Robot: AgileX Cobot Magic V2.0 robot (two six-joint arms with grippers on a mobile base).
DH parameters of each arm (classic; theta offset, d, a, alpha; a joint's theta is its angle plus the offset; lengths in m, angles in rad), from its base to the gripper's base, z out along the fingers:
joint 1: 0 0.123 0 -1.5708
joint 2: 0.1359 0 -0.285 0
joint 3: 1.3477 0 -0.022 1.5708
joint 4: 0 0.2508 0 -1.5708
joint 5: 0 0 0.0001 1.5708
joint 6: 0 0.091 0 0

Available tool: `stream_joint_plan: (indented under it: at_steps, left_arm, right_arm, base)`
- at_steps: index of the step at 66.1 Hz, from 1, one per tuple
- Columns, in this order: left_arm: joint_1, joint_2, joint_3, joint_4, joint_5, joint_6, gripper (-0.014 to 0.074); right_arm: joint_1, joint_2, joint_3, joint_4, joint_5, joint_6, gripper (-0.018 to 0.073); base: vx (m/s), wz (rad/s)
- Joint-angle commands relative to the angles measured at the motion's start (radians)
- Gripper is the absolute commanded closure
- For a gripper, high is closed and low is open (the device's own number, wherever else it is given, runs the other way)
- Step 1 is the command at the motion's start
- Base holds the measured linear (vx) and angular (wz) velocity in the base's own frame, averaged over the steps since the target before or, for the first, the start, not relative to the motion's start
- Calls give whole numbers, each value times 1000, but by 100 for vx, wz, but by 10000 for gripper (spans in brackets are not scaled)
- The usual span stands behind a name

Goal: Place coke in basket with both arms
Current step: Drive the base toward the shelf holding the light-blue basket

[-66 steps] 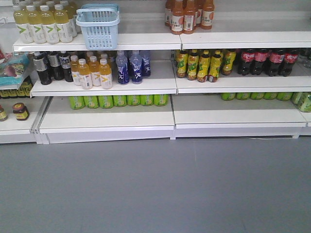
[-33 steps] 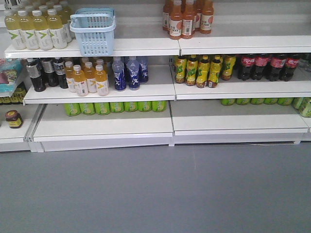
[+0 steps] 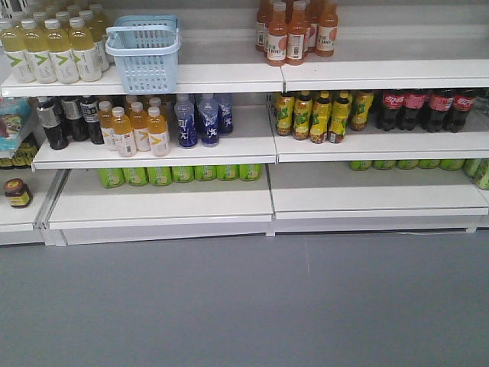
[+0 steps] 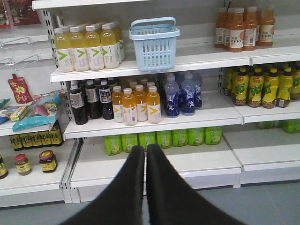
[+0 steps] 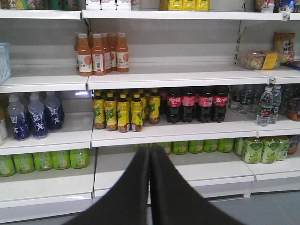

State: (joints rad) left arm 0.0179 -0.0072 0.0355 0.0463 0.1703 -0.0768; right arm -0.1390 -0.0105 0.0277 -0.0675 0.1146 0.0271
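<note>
The pale blue basket (image 3: 144,53) stands on the top shelf at the left, next to yellow drink bottles; it also shows in the left wrist view (image 4: 154,44) and at the left edge of the right wrist view (image 5: 3,61). The red-labelled coke bottles are in view on the middle shelf at the right. My left gripper (image 4: 145,149) is shut and empty, held in front of the lower shelves. My right gripper (image 5: 149,149) is shut and empty, also well short of the shelves. Neither gripper shows in the front view.
Dark cola bottles with red labels (image 3: 424,109) stand on the middle shelf at the right, also in the right wrist view (image 5: 197,104). Orange bottles (image 3: 296,30) are on the top shelf. Green cans (image 3: 179,173) line the lower shelf. Grey floor (image 3: 244,306) lies in front.
In the front view the shelves have shifted left and slightly down. No gripper has opened or taken hold of anything.
</note>
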Motion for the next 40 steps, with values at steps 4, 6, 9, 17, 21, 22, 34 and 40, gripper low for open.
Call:
stream_joint_plan:
  at_steps: [4,6,9,17,21,22,34,40]
  left_arm:
    - [-3,-19,-34,-8,-78,-2,603]
    - [-3,-19,-34,-8,-78,-2,603]
    - [-3,-19,-34,-8,-78,-2,603]
    - [-3,-19,-34,-8,-78,-2,603]
    - [-3,-19,-34,-8,-78,-2,603]
    - [-3,-19,-34,-8,-78,-2,603]
    - [-3,-19,-34,-8,-78,-2,603]
    - [-3,-19,-34,-8,-78,-2,603]
  right_arm:
    - [-8,-14,8,-8,-66,-4,569]
    - [-8,-14,8,-8,-66,-4,569]
    - [-8,-14,8,-8,-66,-4,569]
    - [-8,-14,8,-8,-66,-4,569]
    - [-8,-14,8,-8,-66,-4,569]
    - [-8,-14,8,-8,-66,-4,569]
    - [-8,-14,8,-8,-66,-4,569]
    - [-8,-14,8,-8,-66,-4,569]
  base:
    - [6,2]
    - [6,1]
    - [7,1]
    - [8,1]
    - [10,2]
    - [10,4]
    - [12,7]
    - [12,5]
